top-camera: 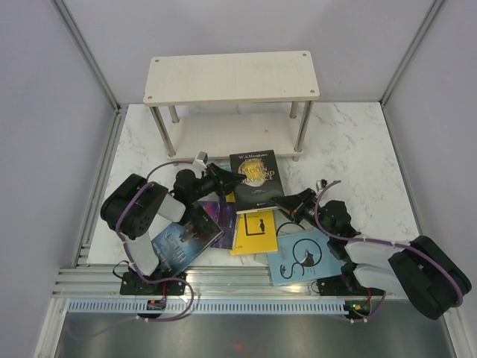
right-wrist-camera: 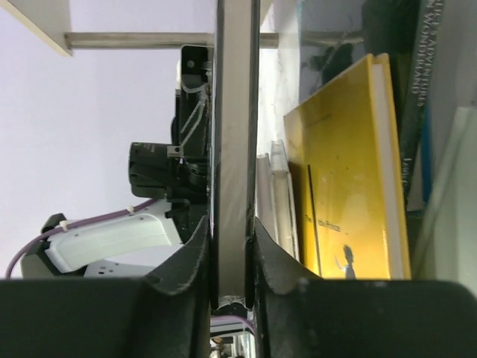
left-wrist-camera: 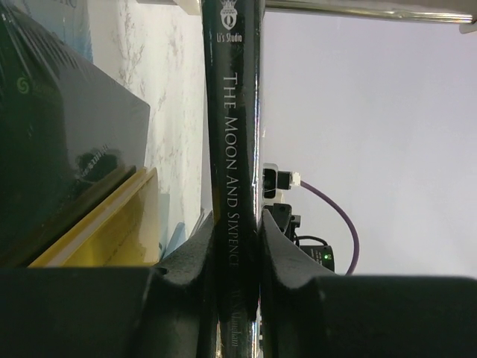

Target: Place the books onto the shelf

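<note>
Left gripper (top-camera: 222, 176) was clamped on the spine of the Moon and Sixpence paperback (top-camera: 258, 177), right gripper (top-camera: 289, 201) on its page edge, over the other books (top-camera: 254, 233) before the shelf (top-camera: 231, 76). Mismatched arm motion could have twisted it loose or bent it.

Printed down the dark green book (left-wrist-camera: 232, 112) spine: "Li's Studio", then "THE MOON AND SIXPENCE"; the other covers are mostly unreadable from here
</note>
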Motion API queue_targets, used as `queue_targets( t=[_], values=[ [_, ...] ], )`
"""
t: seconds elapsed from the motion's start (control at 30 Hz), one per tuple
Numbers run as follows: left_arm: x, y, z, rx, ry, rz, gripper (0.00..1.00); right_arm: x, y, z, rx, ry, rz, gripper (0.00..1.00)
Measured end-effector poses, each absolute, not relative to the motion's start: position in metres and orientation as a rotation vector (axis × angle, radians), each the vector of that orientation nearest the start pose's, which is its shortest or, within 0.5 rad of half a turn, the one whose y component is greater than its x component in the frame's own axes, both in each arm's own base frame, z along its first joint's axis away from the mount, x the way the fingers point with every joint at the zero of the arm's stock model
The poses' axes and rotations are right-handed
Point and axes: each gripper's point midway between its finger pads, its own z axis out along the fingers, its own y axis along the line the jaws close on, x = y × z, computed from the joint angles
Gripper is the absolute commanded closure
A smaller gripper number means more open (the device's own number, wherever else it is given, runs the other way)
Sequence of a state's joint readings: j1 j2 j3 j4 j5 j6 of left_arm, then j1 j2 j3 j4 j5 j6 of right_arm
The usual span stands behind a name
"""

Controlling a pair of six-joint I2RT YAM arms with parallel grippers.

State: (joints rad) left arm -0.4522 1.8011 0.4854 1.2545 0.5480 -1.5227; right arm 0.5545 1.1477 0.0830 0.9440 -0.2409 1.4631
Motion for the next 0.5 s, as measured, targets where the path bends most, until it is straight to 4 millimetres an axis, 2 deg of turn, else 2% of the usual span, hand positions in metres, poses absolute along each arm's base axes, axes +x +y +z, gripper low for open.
queue_targets(
  t=[0.03, 0.07, 0.17, 0.2, 0.23, 0.27, 0.4, 0.43, 0.5],
  values=[
    [0.307, -0.29, 0.135, -0.56, 1.947, -1.848, 0.98, 0.226, 0.236, 0.139, 0.685, 1.878, 1.633, 0.9],
    [0.307, -0.29, 0.136, -0.56, 1.942, -1.852, 0.98, 0.227, 0.236, 0.141, 0.688, 1.873, 1.637, 1.0],
    [0.311, -0.29, 0.141, -0.547, 1.927, -1.859, 0.98, 0.23, 0.236, 0.144, 0.688, 1.854, 1.64, 1.0],
    [0.312, -0.29, 0.143, -0.54, 1.924, -1.863, 0.93, 0.231, 0.236, 0.145, 0.687, 1.848, 1.64, 1.0],
    [0.313, -0.291, 0.145, -0.533, 1.92, -1.867, 0.87, 0.232, 0.236, 0.147, 0.687, 1.841, 1.64, 1.0],
    [0.314, -0.29, 0.147, -0.524, 1.915, -1.872, 0.71, 0.233, 0.236, 0.148, 0.684, 1.833, 1.641, 1.0],
    [0.313, -0.287, 0.15, -0.486, 1.92, -1.886, 0.47, 0.239, 0.239, 0.158, 0.663, 1.814, 1.642, 1.0],
    [0.311, -0.286, 0.152, -0.468, 1.921, -1.893, 0.43, 0.241, 0.239, 0.158, 0.661, 1.816, 1.635, 1.0],
    [0.306, -0.281, 0.164, -0.412, 1.905, -1.908, 0.33, 0.244, 0.239, 0.16, 0.659, 1.819, 1.626, 1.0]
  ],
)
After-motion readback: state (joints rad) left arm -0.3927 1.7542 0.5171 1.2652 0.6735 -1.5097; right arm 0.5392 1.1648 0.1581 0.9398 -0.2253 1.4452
